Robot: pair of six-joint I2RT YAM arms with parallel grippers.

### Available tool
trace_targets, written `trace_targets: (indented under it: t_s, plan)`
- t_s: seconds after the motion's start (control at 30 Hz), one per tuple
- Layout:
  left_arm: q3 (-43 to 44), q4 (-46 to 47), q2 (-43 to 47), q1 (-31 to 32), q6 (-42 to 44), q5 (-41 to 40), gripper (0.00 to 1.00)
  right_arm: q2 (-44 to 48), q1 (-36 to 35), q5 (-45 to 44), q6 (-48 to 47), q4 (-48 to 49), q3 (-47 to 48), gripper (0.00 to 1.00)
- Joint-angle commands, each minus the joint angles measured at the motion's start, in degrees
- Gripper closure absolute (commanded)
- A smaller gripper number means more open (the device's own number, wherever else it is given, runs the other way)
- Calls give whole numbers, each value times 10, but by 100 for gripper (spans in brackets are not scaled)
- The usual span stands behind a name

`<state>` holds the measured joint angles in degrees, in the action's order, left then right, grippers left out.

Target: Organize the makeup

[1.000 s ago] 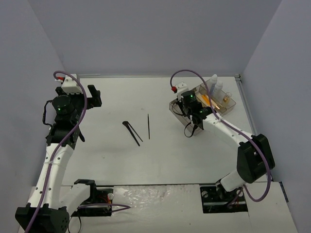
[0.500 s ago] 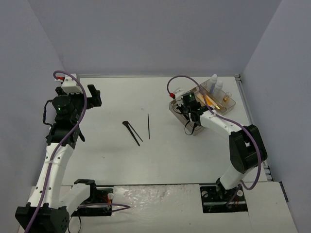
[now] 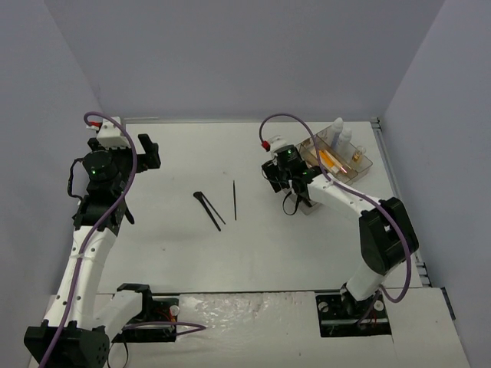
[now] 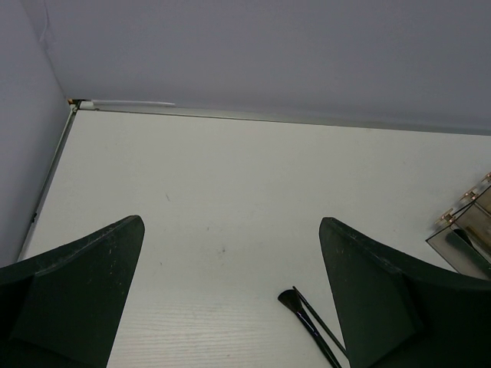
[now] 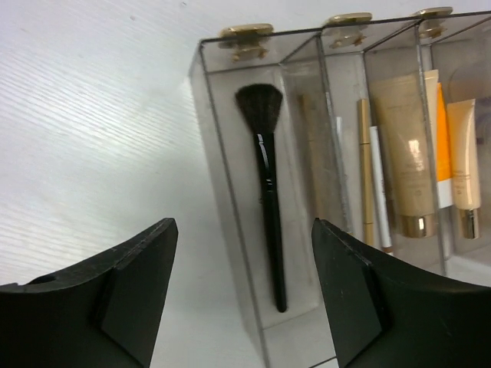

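My right gripper [image 5: 242, 227] hangs open over the left end slot of the clear tray [image 5: 217, 157], where a black brush [image 5: 268, 207] lies free between the spread jaws. Further slots hold thin tan sticks [image 5: 365, 170] and tubes, one of them orange [image 5: 440, 138]. From above, the right gripper [image 3: 278, 175] is at the tray's [image 3: 367, 163] left end, with two white bottles [image 3: 341, 133] at the tray's back. A black brush [image 3: 208, 208] and two thin dark sticks [image 3: 234, 199] lie mid-table. My left gripper [image 3: 147, 153] is open and empty, far left; its view shows the brush [image 4: 305, 317].
Grey walls close in the table on the left, back and right. A raised edge [image 4: 130, 105] runs along the far side. The right arm's forearm [image 3: 345, 195] stretches across the table just in front of the tray.
My right gripper has opened and let go of the black brush, which now lies in the tray's end slot. The gripper has shifted a little left. The left arm has not moved.
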<state>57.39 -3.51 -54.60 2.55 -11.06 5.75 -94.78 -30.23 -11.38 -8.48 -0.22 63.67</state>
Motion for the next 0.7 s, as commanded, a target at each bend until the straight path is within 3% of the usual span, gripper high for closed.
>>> trace_targets:
  t_s: [0.0,0.13,0.33,0.67]
  plan:
    - [18,48,-2,-6,-11,7,3,5,-73,-69,140,37,35,32]
    - [15,50,-2,-6,-12,2,3,-50,-124,-104,242,44,69,32]
    - [14,50,-2,-6,-12,-1,3,-137,-172,-116,289,59,126,33]
    - [15,47,-5,-7,-13,-4,3,-251,-180,-111,325,73,175,52]
